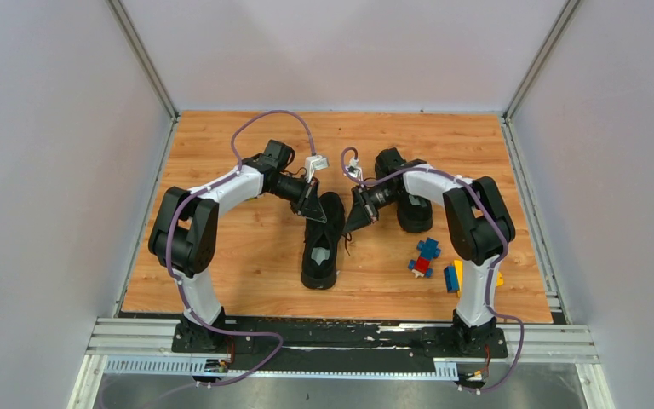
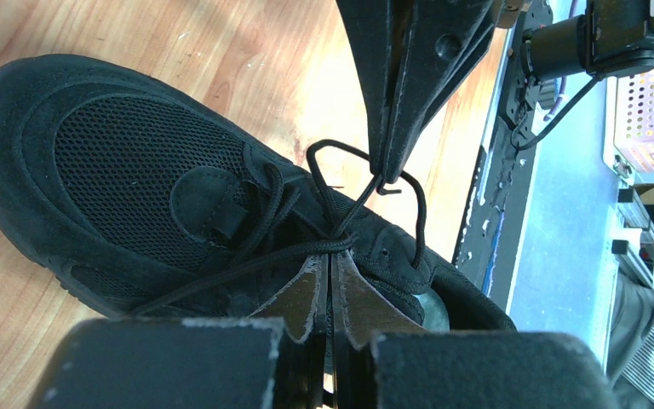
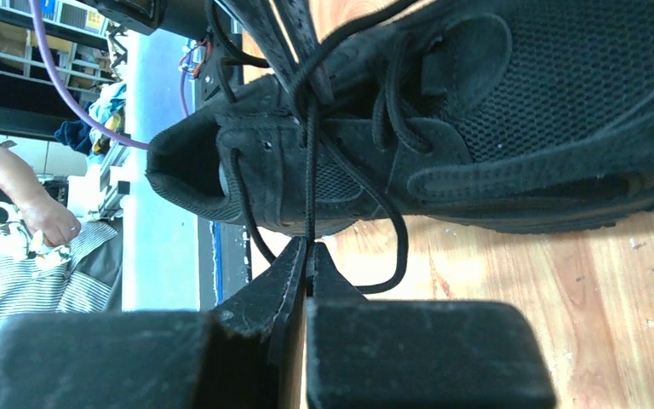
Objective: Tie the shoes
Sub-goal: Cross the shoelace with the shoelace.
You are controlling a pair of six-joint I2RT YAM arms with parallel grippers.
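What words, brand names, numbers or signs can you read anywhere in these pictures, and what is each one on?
None: no text can be read in any view.
Black shoe and its lace: no logo, label or size mark shows.
Toy blocks: plain colours, no print visible.
Shelves and clutter beyond the table: too blurred to read anything.

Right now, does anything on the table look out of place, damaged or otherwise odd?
A blue-and-red toy block and a blue-and-yellow toy block lie on the wooden table right of the black sneaker being tied; they have no part in lacing. Nothing looks spilled or damaged.
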